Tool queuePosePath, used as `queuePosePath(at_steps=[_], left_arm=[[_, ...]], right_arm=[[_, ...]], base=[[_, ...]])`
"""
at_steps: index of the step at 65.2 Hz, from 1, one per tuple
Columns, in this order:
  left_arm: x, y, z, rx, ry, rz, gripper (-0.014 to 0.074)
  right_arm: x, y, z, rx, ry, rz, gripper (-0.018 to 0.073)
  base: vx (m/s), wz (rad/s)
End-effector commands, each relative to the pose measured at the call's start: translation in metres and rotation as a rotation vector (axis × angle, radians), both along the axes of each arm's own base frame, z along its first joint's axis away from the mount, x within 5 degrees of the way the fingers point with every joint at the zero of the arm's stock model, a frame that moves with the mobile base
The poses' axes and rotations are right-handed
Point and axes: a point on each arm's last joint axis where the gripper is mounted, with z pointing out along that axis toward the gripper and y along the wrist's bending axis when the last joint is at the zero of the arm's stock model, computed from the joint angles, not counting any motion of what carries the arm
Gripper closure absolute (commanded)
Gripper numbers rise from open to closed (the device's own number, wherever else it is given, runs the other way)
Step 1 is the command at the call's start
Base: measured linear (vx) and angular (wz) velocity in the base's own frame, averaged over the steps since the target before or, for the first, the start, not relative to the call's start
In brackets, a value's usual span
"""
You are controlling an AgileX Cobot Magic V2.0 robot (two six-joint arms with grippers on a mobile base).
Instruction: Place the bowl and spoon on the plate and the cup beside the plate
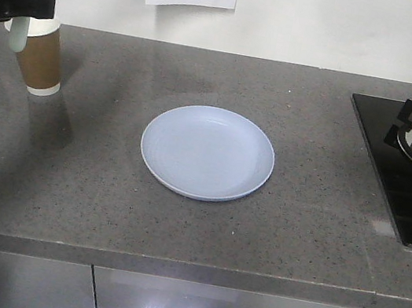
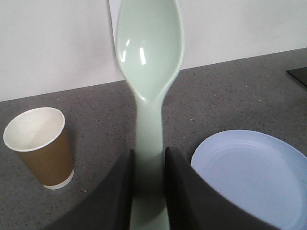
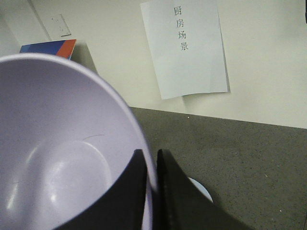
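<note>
Grey counter (image 1: 105, 184) is bearing the blue plate (image 1: 207, 153) centrally, brown cup (image 1: 40, 61) back-left. Left gripper (image 2: 148, 163) is clamping the mint spoon (image 2: 149, 52) upright beside the cup; right gripper (image 3: 152, 165) is pinching the lavender bowl (image 3: 62, 153) by its rim, aloft.

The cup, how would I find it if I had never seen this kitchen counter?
Start at the grey speckled counter and its round pale blue plate in the middle. Look left of the plate, near the back wall: the cup stands upright there, the only tall brown thing, with a white rim.
</note>
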Motion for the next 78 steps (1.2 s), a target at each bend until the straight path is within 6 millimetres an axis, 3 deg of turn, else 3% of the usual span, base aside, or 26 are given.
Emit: queuePosePath(at_steps=[1,78], left_arm=[[-0.0075,0.0002,0.0226,-0.042,-0.116,-0.001,0.0602],[-0.0075,0.0002,0.0226,-0.042,-0.116,-0.001,0.0602]], right_arm=[[-0.0143,0.0095,0.0174,0.02,-0.072,0.045,0.0564],[-0.0143,0.0095,0.0174,0.02,-0.072,0.045,0.0564]], base=[[0.03,0.0],[0.04,0.01]])
